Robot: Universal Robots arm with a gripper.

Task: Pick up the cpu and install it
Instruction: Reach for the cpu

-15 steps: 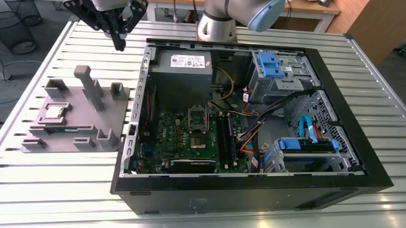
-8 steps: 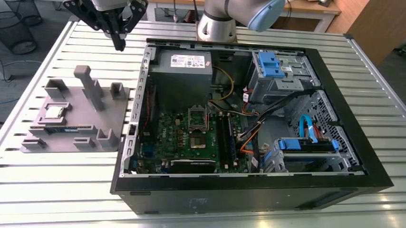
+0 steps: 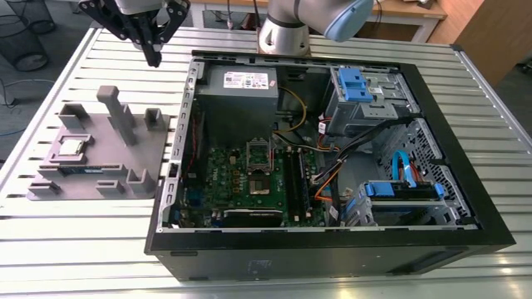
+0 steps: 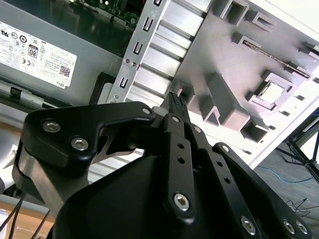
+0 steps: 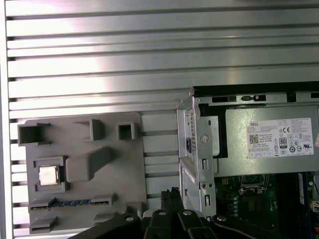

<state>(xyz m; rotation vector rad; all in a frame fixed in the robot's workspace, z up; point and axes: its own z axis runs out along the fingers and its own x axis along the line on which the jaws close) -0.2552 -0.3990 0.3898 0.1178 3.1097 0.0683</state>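
Jaws narrow, tips look pressed together with nothing between them, though the angle is poor so a thin gap is possible. They hang over the slatted worktop (image 3: 83,249) past the far edge of the grey fixture (image 3: 104,152), near the open PC case (image 3: 465,187). The cpu (image 3: 71,147) is well apart from the jaws, nearer and further to the exterior view's left, in a square recess of the fixture. It lies flat, top up, edges square to the fixture; being square, it has no long axis. Shiny silver top, thin pale rim in both wrist views (image 5: 48,175) (image 4: 271,93). A memory stick (image 5: 75,202) lies just beside it.
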